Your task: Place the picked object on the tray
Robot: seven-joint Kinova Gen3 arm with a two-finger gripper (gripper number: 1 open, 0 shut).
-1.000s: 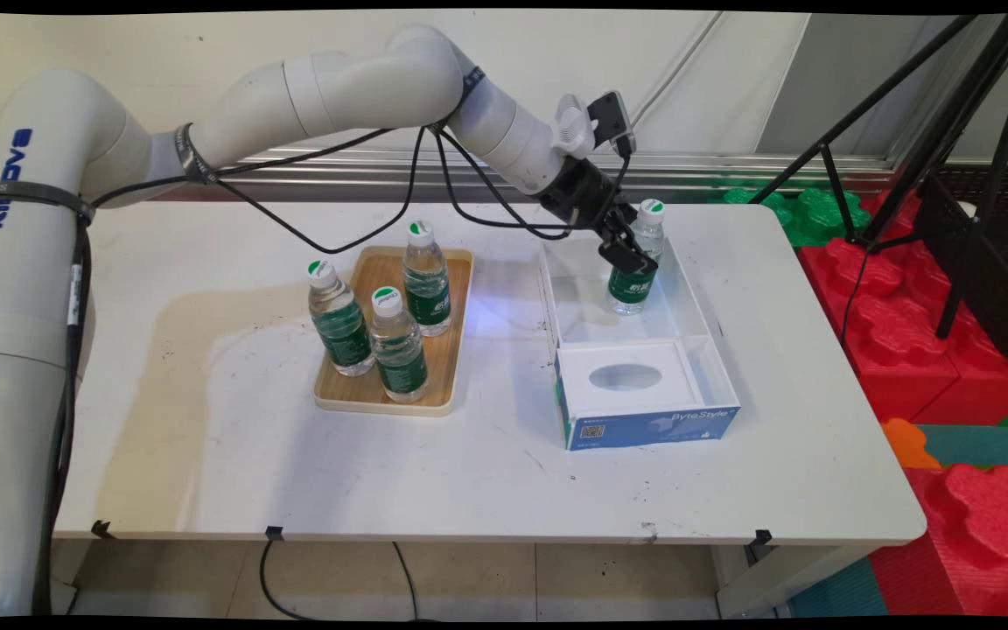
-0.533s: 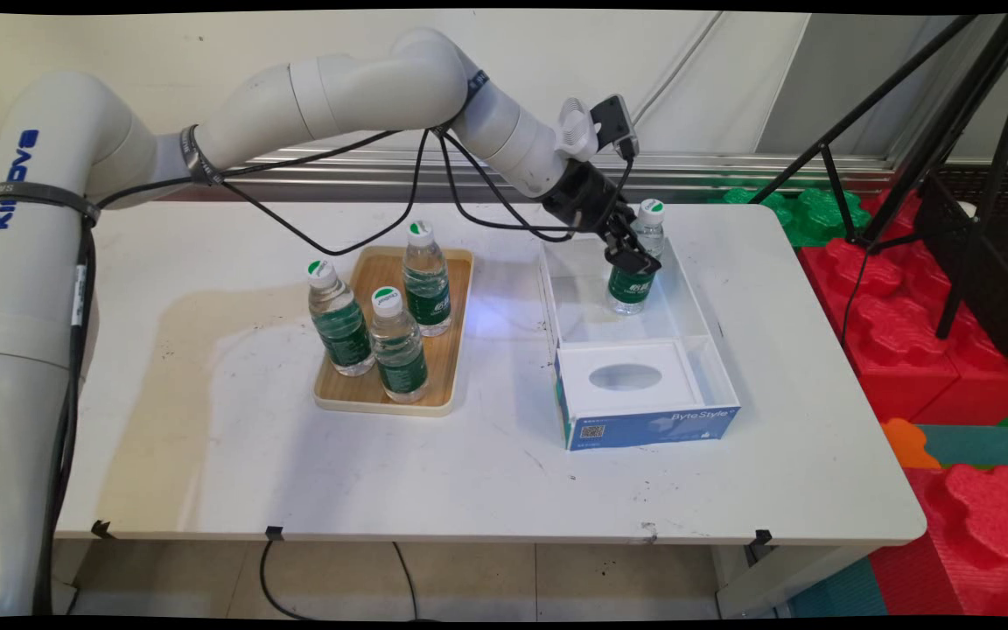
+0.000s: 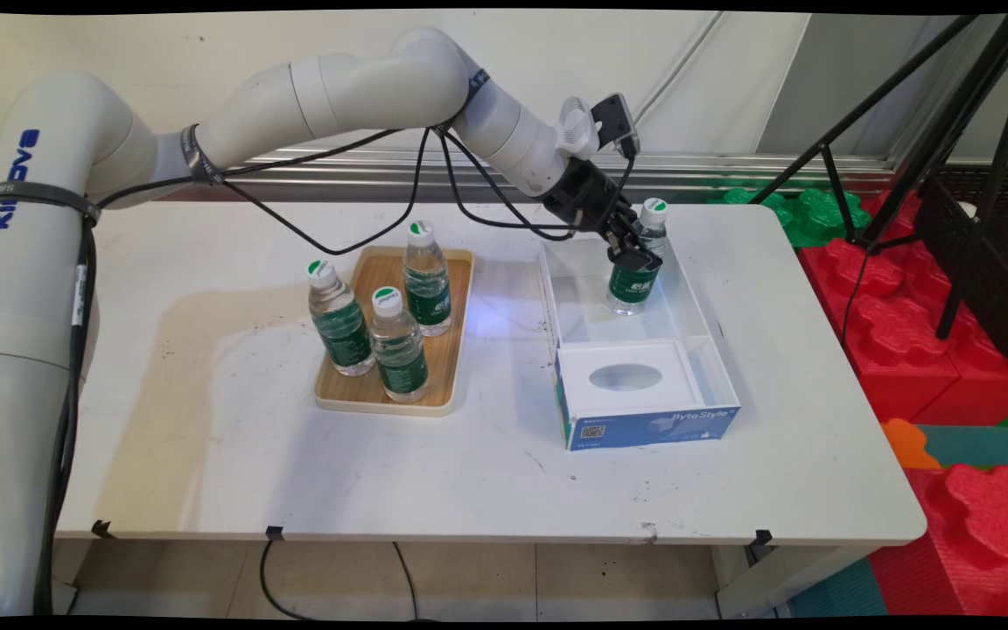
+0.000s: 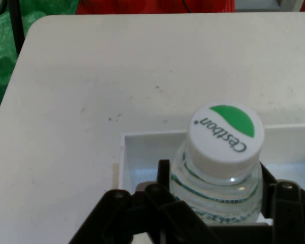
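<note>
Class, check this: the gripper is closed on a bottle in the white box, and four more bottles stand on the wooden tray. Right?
Not quite. The main view shows three bottles on the wooden tray, not four. The gripper is indeed closed on a bottle in the white box.

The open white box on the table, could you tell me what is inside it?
In the open white box, one clear water bottle with a green label stands upright, gripped by the black gripper. A white insert with an oval cutout covers the near end.

You have four water bottles: three (image 3: 340, 318) (image 3: 398, 345) (image 3: 426, 277) stand on the one wooden tray (image 3: 460, 332), and one (image 3: 635, 258) (image 4: 221, 165) stands in the one white box (image 3: 696, 315) right of that tray.
</note>
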